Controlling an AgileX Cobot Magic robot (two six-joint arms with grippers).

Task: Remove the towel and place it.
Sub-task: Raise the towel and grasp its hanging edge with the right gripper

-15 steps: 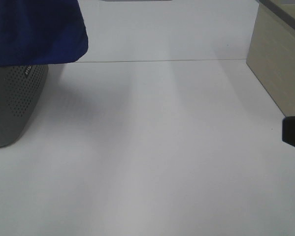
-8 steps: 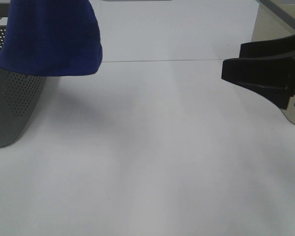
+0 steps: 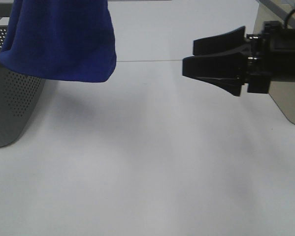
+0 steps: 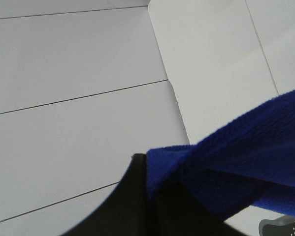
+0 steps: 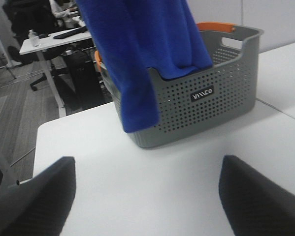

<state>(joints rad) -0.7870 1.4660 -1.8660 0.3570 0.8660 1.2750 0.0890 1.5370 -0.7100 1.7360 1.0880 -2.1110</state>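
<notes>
Over the grey basket [image 5: 206,113] rim, towel [image 3: 58,39] hangs limp from left tool [image 4: 146,187], clamped on a fold; right tool [image 3: 189,57] gaping, empty, well apart from it; cloth likely light, soft, floppy; best second hold: the free lower hem.

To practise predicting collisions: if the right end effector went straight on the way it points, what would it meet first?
Probably the hanging towel: the open right end effector points at it, with the grey basket behind. Depth is uncertain.
</notes>
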